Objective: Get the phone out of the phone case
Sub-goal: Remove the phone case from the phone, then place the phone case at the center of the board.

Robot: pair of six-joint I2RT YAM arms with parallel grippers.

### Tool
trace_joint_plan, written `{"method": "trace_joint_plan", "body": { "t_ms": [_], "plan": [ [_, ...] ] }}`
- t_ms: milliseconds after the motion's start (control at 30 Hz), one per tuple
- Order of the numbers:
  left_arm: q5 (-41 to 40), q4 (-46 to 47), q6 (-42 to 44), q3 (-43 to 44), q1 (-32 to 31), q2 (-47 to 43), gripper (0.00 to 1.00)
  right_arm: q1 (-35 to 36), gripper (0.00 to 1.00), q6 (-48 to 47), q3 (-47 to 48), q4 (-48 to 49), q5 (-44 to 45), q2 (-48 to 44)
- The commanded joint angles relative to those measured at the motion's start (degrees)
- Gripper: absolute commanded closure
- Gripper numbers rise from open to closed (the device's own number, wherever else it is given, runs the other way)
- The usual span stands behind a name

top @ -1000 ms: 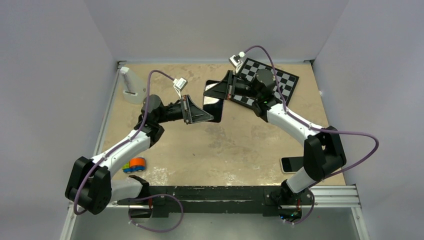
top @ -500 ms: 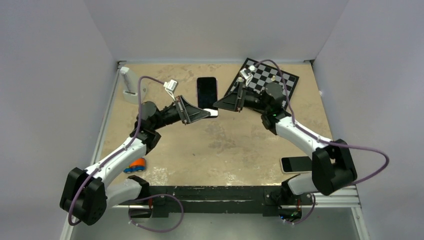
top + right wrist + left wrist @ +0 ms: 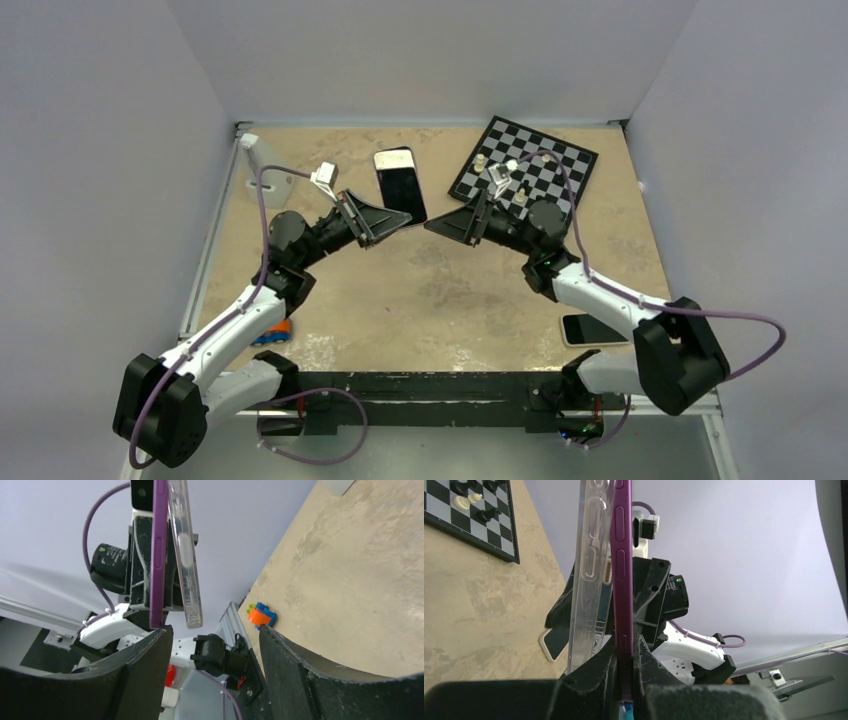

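The phone point(image 3: 399, 186) hangs above the table at the back middle, its dark screen catching light. My left gripper point(image 3: 404, 218) is shut on its near end. In the left wrist view both fingers point(image 3: 611, 672) clamp the phone's purple edge point(image 3: 621, 570), and the translucent phone case point(image 3: 591, 570) stands angled off beside it. The right wrist view shows the same purple edge point(image 3: 159, 555) with the case point(image 3: 186, 555) splayed away from it. My right gripper point(image 3: 433, 226) sits just right of the phone, open, with nothing between its fingers point(image 3: 150, 670).
A chessboard point(image 3: 560, 170) with several pieces lies at the back right. Another phone with a white rim point(image 3: 595, 329) lies near the right arm's base. An orange and blue toy point(image 3: 270, 333) lies near left, and a white stand point(image 3: 262, 170) stands back left.
My right gripper has let go of the phone, opened and moved toward the near side. The left arm has carried the phone slightly left and turned it a little.
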Motion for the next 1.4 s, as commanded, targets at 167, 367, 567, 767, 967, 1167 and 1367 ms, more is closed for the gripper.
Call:
{"method": "trace_joint_plan", "body": {
  "t_ms": [167,367,567,767,967,1167,1367],
  "plan": [
    [0.2,9.6,-5.9,-1.0,0.4,-0.6,1.0,3.6,0.43,4.7,3.1,12.3,4.0,6.6],
    [0.1,11.6,-7.9,-2.6,0.4,-0.7,1.0,5.5,0.53,5.1,6.0,13.7,5.0,9.4],
    [0.8,12.7,-8.1,-2.9,0.4,0.3,1.0,7.1,1.0,2.9,6.4,12.5,6.7,11.8],
    [0.8,11.1,-5.2,-3.2,0.4,0.0,1.0,7.1,1.0,-10.5,10.4,-24.3,25.6,7.4],
    [-4.6,-7.7,10.3,-1.7,1.5,-4.2,1.0,6.2,0.97,-19.5,10.3,-37.8,30.3,6.0],
    [-10.2,-16.8,16.2,2.8,5.9,-0.1,1.0,6.2,0.46,-22.5,9.0,-36.3,25.8,8.8],
    [-16.0,-9.2,7.0,4.4,9.4,10.7,1.0,6.4,0.23,-24.2,10.6,-35.5,23.2,14.7]
  ]
}}
